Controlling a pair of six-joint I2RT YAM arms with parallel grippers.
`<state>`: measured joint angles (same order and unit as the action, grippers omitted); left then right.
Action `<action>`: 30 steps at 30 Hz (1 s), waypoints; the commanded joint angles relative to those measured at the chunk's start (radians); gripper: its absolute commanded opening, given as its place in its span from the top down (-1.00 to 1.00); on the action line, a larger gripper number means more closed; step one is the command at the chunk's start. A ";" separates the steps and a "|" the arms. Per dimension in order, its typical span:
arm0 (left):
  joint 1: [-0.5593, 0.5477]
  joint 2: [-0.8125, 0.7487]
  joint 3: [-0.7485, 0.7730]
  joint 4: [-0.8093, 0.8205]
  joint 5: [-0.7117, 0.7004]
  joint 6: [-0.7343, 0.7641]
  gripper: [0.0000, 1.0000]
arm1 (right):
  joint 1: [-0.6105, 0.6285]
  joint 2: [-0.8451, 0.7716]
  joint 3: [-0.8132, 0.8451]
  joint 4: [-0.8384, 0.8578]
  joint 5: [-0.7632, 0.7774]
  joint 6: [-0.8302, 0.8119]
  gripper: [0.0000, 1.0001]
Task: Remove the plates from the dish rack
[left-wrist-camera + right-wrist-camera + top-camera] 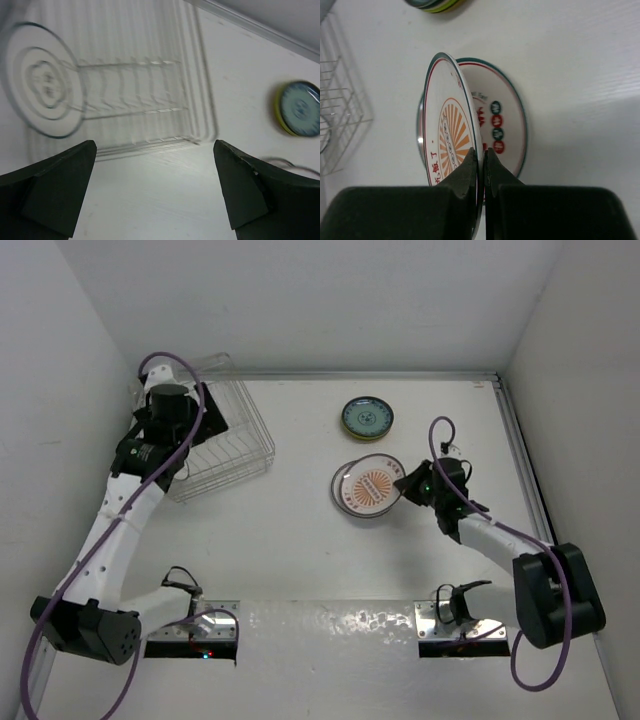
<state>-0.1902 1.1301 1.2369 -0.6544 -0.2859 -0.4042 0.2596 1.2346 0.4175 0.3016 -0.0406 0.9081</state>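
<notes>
left gripper (154, 146): jaws spread wide, nothing between them. In the top view it hangs above the left part of the dish rack (228, 435).
right gripper (484, 152): pinched tight on the rim of the sunburst plate (451, 135), with no gap at the fingertips.
sunburst plate: white with orange rays, tilted up on edge. It sits over a second white plate (502, 122) with a teal rim, which lies flat on the table (300, 540). Cannot tell if the two touch.
teal plate stack (367, 418): flat, beyond the white pair and apart from it. A lime-yellow rim shows under the top plate.
dish rack: back-left corner, skewed to the table edges, close to the left wall. Wire slots over a clear tray.
ring shape (42, 80): blurred concentric rings at the rack's left end. Cannot tell what it is.
open room: wide stretch of tabletop between the rack and the plates, and more toward the arm bases. The edge rail (520, 450) on the right is well apart from the right gripper.
</notes>
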 commanded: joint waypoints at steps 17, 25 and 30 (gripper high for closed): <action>0.153 0.128 -0.007 -0.065 -0.297 0.001 -1.00 | 0.092 0.209 0.280 -0.375 0.076 -0.319 -0.98; 0.275 0.206 0.041 -0.047 -0.248 -0.008 -1.00 | 0.090 0.111 0.274 -0.485 0.198 -0.370 -0.98; 0.296 0.278 0.113 -0.059 -0.260 -0.008 -1.00 | 0.092 0.045 0.254 -0.516 0.222 -0.387 -0.98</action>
<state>0.0856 1.3830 1.2778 -0.7380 -0.5488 -0.4015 0.3531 1.3411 0.6689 -0.1909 0.1352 0.5537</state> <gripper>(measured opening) 0.999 0.986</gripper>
